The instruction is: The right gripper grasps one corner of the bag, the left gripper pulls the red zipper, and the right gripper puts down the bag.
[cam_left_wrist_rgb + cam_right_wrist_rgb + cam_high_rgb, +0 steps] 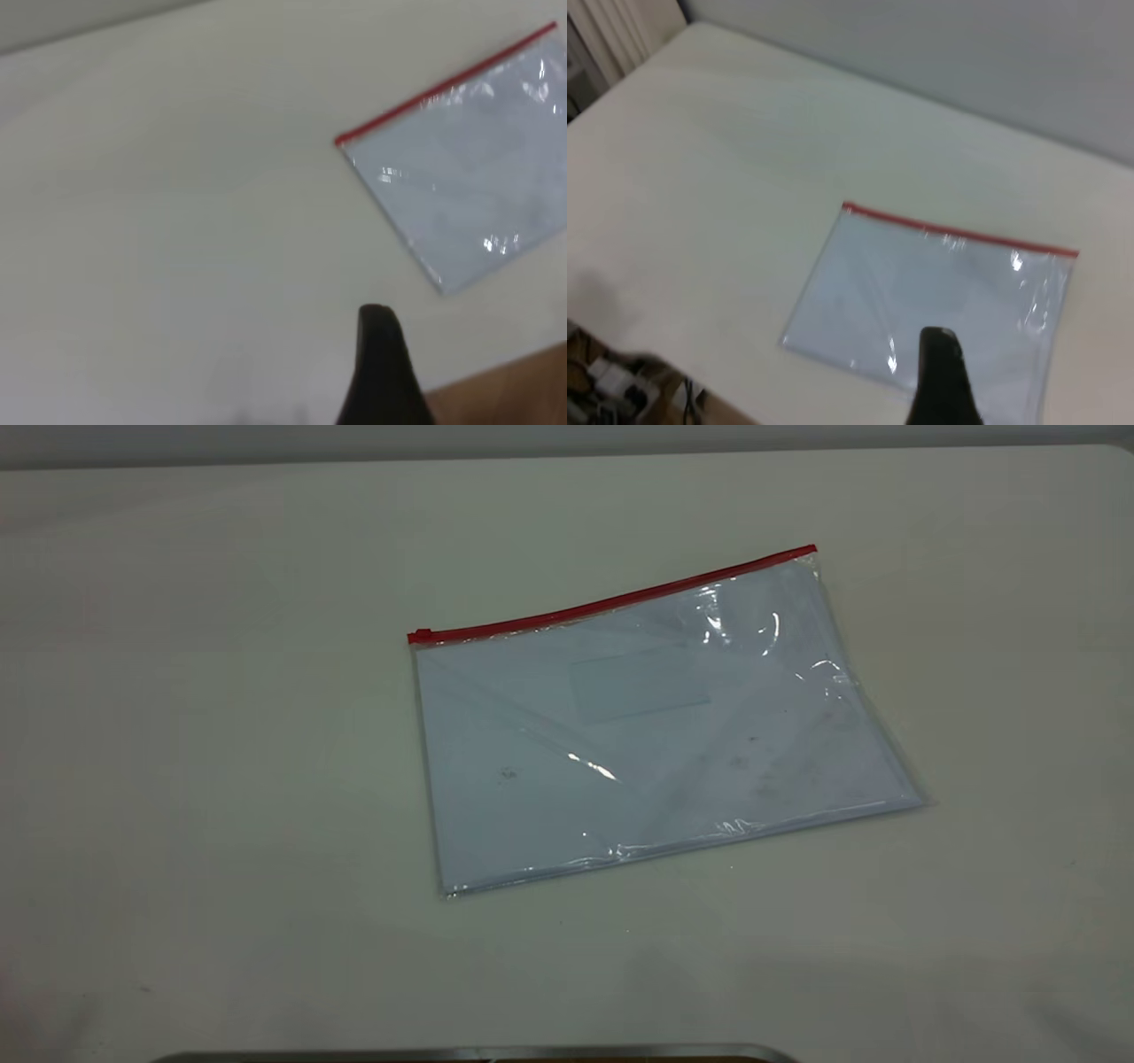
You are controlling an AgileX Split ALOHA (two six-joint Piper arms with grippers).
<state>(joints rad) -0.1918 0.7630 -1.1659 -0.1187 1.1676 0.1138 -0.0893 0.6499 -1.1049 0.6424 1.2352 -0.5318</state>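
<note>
Claw status: neither claw appears in the exterior view. Each wrist view shows one dark finger only, the left claw (383, 372) and the right claw (943, 381), so their opening cannot be told; neither holds anything. The bag (656, 726) lies flat on the surface (221, 691), right of centre, untouched. Its red zipper (611, 602) runs along the far edge, slider at the left end. No corner is grasped; all three steps appear outstanding.
</note>
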